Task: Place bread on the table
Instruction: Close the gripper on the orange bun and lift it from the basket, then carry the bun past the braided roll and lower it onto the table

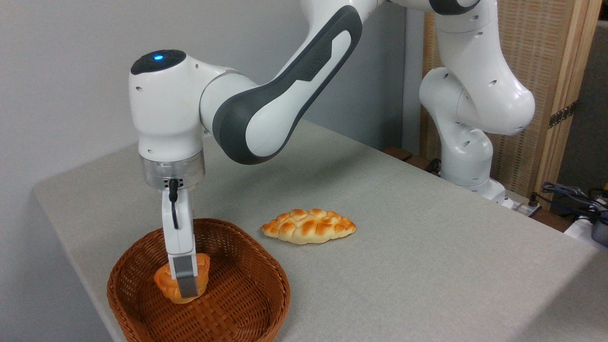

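The bread [164, 283], a small golden-orange bun, is inside the brown wicker basket [251, 280] at the front left of the table [418, 247]. It is tilted on its side. My gripper [186, 284] reaches straight down into the basket and is open around the bread. The near grey finger pad [185, 285] lies across the bun's front, and the far finger is hidden behind it. I cannot tell whether the bun still touches the basket floor.
A long flat braided loaf [308, 226] lies on the table just right of the basket. The arm's white base [468, 156] stands at the back right, with cables [570, 192] and a wooden screen [536, 71] behind it.
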`<action>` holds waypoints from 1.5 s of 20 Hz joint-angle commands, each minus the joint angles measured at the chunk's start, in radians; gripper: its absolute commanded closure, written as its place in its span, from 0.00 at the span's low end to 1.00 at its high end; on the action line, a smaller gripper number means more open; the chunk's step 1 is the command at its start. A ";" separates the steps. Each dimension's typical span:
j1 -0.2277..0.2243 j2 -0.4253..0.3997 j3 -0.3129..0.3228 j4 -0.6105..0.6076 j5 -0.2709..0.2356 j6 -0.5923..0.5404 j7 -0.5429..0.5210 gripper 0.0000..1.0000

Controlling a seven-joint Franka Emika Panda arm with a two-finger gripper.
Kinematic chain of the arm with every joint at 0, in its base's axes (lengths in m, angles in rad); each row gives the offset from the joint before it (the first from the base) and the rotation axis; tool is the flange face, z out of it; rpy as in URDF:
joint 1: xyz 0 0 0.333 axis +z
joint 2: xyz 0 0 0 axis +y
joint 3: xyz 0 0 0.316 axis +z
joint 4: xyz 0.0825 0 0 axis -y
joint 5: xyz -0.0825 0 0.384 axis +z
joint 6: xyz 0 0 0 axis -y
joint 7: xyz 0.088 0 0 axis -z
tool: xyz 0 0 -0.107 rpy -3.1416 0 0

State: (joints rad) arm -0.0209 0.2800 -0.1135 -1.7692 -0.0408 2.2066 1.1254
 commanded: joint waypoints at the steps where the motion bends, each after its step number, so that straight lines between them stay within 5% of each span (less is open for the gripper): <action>1: 0.002 -0.008 -0.005 -0.010 -0.011 0.015 0.022 0.73; 9: 0.004 -0.024 -0.005 -0.007 -0.025 -0.001 0.016 0.71; 12: 0.007 -0.082 0.012 0.004 -0.051 -0.059 0.014 0.67; 17: 0.076 -0.223 0.049 0.007 -0.062 -0.220 0.036 0.59; 22: 0.160 -0.382 0.057 -0.143 -0.054 -0.372 0.284 0.58; 25: 0.179 -0.455 0.057 -0.295 0.001 -0.377 0.434 0.47; 27: 0.179 -0.461 0.057 -0.335 0.103 -0.378 0.551 0.19; 30: 0.177 -0.458 0.057 -0.364 0.125 -0.384 0.657 0.14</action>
State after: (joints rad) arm 0.1610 -0.1543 -0.0586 -2.0864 0.0521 1.8214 1.6808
